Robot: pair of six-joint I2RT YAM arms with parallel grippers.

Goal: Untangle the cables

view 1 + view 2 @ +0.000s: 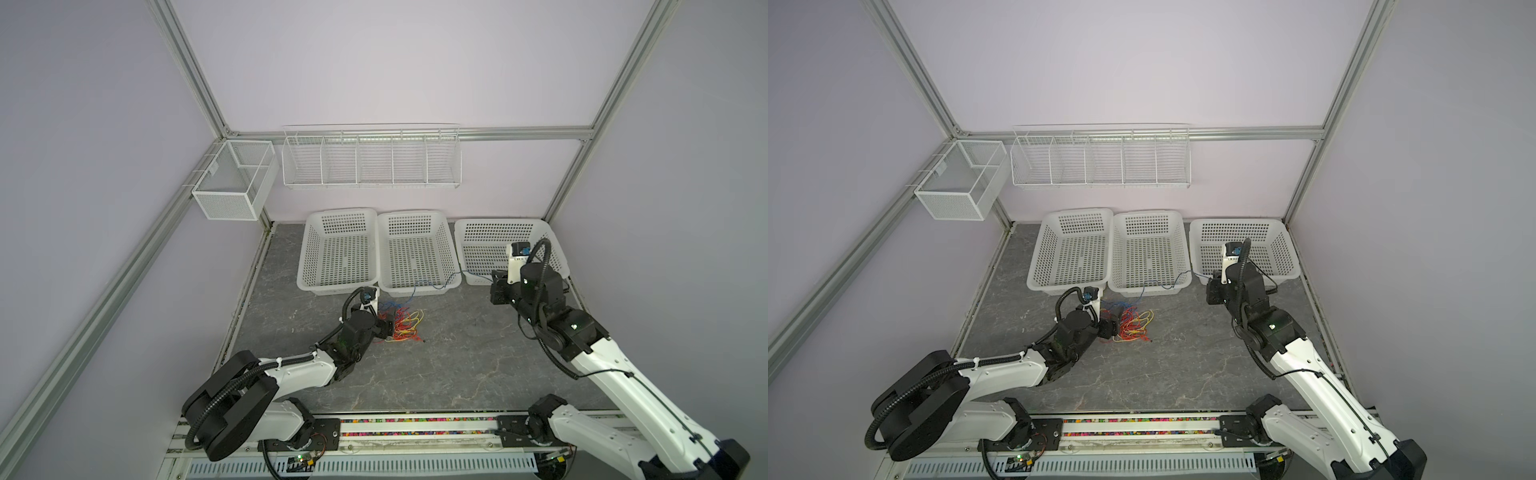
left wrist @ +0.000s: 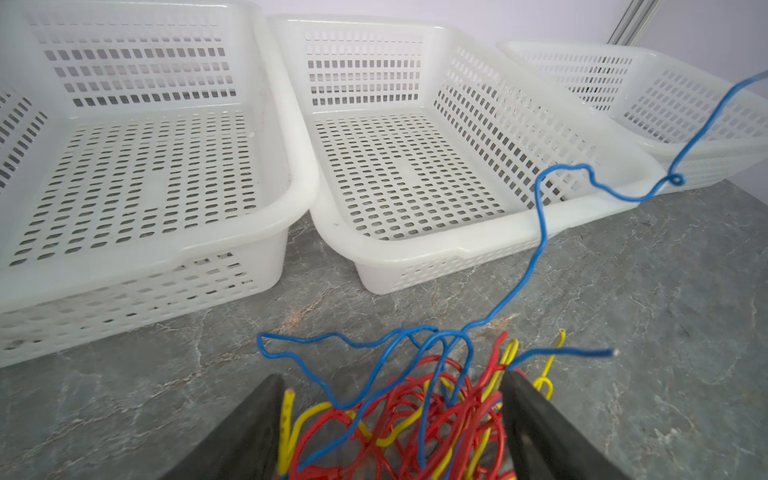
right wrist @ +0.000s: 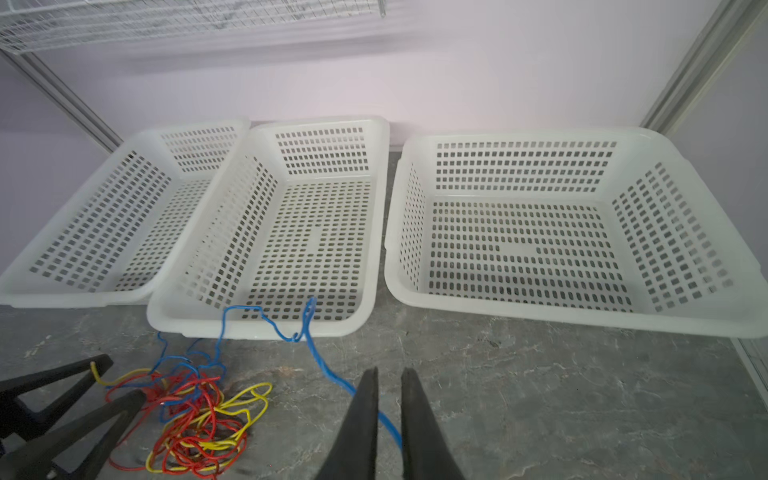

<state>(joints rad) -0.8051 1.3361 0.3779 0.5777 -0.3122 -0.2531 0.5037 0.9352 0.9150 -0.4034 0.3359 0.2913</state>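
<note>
The cables lie as a tangle (image 1: 405, 326) (image 1: 1131, 326) of red, yellow and blue wires on the grey tabletop in front of the baskets. My left gripper (image 1: 392, 328) (image 2: 392, 376) is open wide and straddles the tangle (image 2: 415, 415), one finger on each side. One blue cable (image 1: 436, 286) (image 2: 540, 232) runs out of the heap, over the middle basket's front rim and up to my right gripper (image 1: 495, 282) (image 3: 390, 370). That gripper's jaws stand a narrow slit apart, wider than the wire. The blue cable (image 3: 328, 370) passes through the slit; I cannot see it being pinched.
Three white perforated baskets stand in a row at the back: left (image 1: 332, 289), middle (image 1: 395, 291), right (image 1: 498, 232). A wire rack (image 1: 370, 166) and a mesh box (image 1: 232, 187) hang on the walls. Bare grey tabletop (image 1: 436, 374) lies in front of the tangle.
</note>
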